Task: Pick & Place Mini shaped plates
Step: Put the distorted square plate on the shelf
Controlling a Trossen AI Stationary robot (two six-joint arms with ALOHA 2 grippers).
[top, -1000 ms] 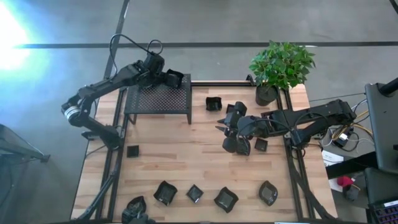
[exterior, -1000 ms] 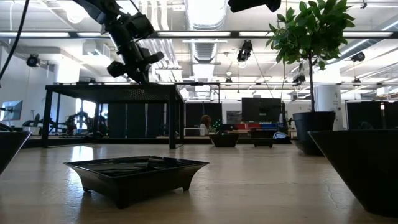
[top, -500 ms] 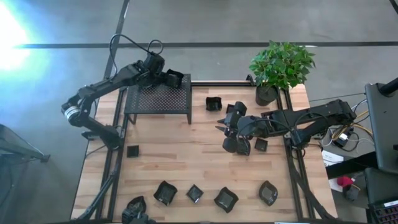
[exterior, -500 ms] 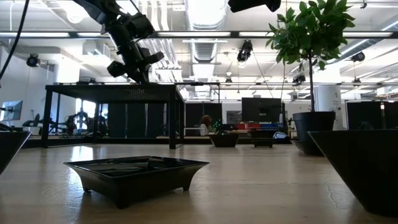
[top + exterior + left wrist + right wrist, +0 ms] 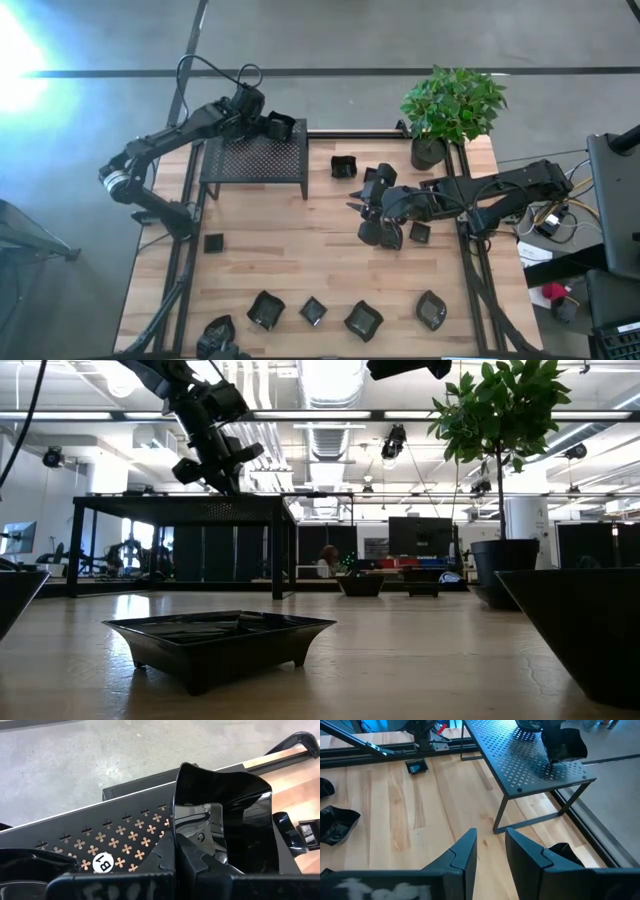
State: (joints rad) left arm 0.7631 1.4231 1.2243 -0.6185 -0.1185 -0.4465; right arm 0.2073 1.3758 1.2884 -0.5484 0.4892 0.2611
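My left gripper (image 5: 267, 124) is shut on a glossy black mini plate (image 5: 225, 800) over the far right corner of the black perforated stand (image 5: 255, 158). Whether the plate touches the stand I cannot tell. My right gripper (image 5: 491, 851) hovers open over the table's right middle, with nothing between its fingers. Below and around it lie three mini plates (image 5: 380, 176), (image 5: 381, 234), (image 5: 420, 232). Another sits near the stand (image 5: 344, 166), one at the left (image 5: 213, 242), and several lie along the near edge (image 5: 363, 320). My left gripper pinches the plate's wall at its near rim (image 5: 183, 827) between the two fingers. The fingers slant down from the table's left. The plate stands tilted on edge beyond the fingertips, its hollow side turned toward the wrist camera.
A potted plant (image 5: 450, 108) stands at the far right corner. A black frame rail (image 5: 465, 250) runs along the table's right side. Bare wood (image 5: 290, 240) lies between the stand and the near row of plates. The low view shows one plate (image 5: 220, 638) close up.
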